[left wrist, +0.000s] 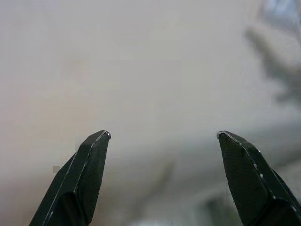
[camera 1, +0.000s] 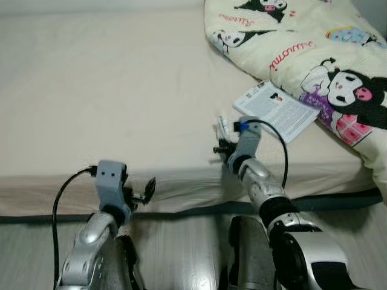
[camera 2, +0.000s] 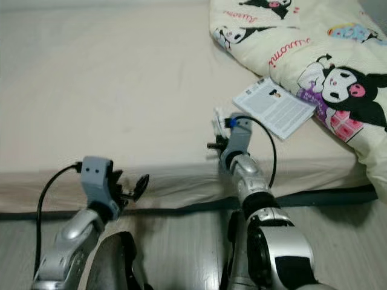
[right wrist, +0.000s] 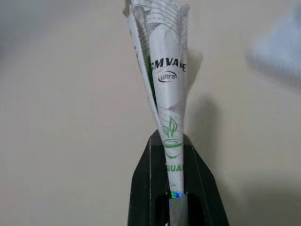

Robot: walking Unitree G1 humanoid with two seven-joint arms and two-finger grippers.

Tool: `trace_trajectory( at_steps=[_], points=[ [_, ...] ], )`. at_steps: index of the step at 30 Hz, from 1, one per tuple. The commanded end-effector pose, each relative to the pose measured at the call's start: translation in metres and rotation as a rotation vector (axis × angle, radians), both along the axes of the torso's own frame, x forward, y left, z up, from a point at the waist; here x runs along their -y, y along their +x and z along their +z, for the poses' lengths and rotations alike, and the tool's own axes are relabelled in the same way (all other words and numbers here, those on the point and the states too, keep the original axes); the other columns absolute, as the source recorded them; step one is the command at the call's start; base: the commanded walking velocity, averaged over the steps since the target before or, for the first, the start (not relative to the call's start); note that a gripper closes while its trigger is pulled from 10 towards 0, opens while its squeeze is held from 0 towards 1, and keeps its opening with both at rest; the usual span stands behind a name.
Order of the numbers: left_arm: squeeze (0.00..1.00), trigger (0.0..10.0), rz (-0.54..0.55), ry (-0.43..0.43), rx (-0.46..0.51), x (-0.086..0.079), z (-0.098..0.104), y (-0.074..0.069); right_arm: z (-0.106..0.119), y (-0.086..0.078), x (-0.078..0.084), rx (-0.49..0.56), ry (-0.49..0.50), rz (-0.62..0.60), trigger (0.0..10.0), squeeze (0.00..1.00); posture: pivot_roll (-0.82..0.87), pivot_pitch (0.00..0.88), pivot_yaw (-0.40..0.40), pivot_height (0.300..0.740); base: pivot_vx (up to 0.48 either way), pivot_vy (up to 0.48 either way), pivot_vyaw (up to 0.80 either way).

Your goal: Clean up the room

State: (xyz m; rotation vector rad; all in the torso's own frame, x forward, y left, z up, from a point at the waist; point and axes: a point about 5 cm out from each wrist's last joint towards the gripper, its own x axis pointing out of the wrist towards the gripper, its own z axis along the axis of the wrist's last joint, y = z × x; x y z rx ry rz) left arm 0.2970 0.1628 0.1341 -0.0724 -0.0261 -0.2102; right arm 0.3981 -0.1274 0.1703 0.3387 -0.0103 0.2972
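Note:
My right gripper (right wrist: 171, 155) is shut on a white wrapper (right wrist: 162, 75) with green print, pinched flat between the black fingers (right wrist: 141, 179). From the head camera, the wrapper (camera 1: 222, 128) is held just above the bed's near edge, beside a white leaflet (camera 1: 277, 109) lying on the sheet. My left gripper (camera 1: 145, 192) stands open at the bed's front edge, its fingers (left wrist: 80, 174) wide apart with nothing between them.
A beige bed (camera 1: 109, 90) spans the view. A cream cartoon-print blanket (camera 1: 314, 54) is bunched at the right, partly over the leaflet. Grey wood floor (camera 1: 175, 248) lies below the bed's edge.

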Motion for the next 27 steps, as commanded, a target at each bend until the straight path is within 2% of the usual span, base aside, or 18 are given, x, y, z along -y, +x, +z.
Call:
trace_trajectory(
  at_steps=[1, 3, 6, 9, 12, 13, 17, 19, 23, 27],
  points=[
    [0.00, 10.0, 0.039, -0.001, 0.002, -0.009, -0.002, 0.006, 0.022, 0.002, -0.005, 0.101, 0.065, 0.046, 0.0, 0.00, -0.03, 0.094, 0.021, 0.451, 0.000, 0.000, 0.00],
    [0.00, 10.0, 0.039, -0.001, 0.002, -0.009, -0.002, 0.006, 0.022, 0.002, -0.005, 0.101, 0.065, 0.046, 0.0, 0.00, -0.03, 0.094, 0.021, 0.451, 0.000, 0.000, 0.00],
    [0.00, 10.0, 0.066, -0.016, 0.014, -0.008, 0.001, 0.020, 0.034, -0.001, -0.010, 0.169, 0.082, 0.121, 0.0, 0.00, -0.04, 0.038, 0.012, 0.456, 0.000, 0.000, 0.00],
    [0.00, 10.0, 0.083, -0.024, 0.004, -0.006, 0.000, 0.024, 0.033, -0.003, -0.011, 0.180, 0.102, 0.141, 0.0, 0.00, -0.05, 0.013, 0.006, 0.461, 0.000, 0.000, 0.00],
    [0.00, 10.0, 0.141, -0.041, -0.036, -0.005, -0.006, 0.030, 0.011, -0.013, -0.010, 0.144, 0.116, 0.175, 0.0, 0.00, -0.05, 0.000, -0.004, 0.476, 0.000, 0.000, 0.00],
    [0.00, 10.0, 0.141, -0.041, -0.036, -0.005, -0.006, 0.030, 0.011, -0.013, -0.010, 0.144, 0.116, 0.175, 0.0, 0.00, -0.05, 0.000, -0.004, 0.476, 0.000, 0.000, 0.00],
    [0.00, 10.0, 0.177, -0.012, -0.119, -0.009, -0.022, 0.028, -0.015, -0.029, -0.015, 0.094, 0.118, 0.209, 0.0, 0.00, -0.05, 0.000, -0.007, 0.496, -0.437, 0.000, 0.00],
    [0.00, 10.0, 0.177, -0.030, -0.103, -0.011, -0.022, 0.027, -0.019, -0.031, -0.016, 0.086, 0.116, 0.217, 0.0, 0.00, -0.05, 0.000, -0.008, 0.501, -0.480, 0.000, 0.00],
    [0.00, 10.0, 0.179, -0.054, -0.073, -0.014, -0.022, 0.024, -0.032, -0.037, -0.020, 0.050, 0.101, 0.238, 0.0, 0.00, -0.04, 0.000, -0.015, 0.516, 0.000, 0.000, 0.00],
    [0.00, 10.0, 0.169, -0.059, -0.113, -0.012, -0.033, 0.023, -0.048, -0.043, -0.023, -0.006, 0.064, 0.275, 0.0, 0.00, -0.04, 0.000, -0.029, 0.536, -0.225, 0.000, 0.00]
  ],
)
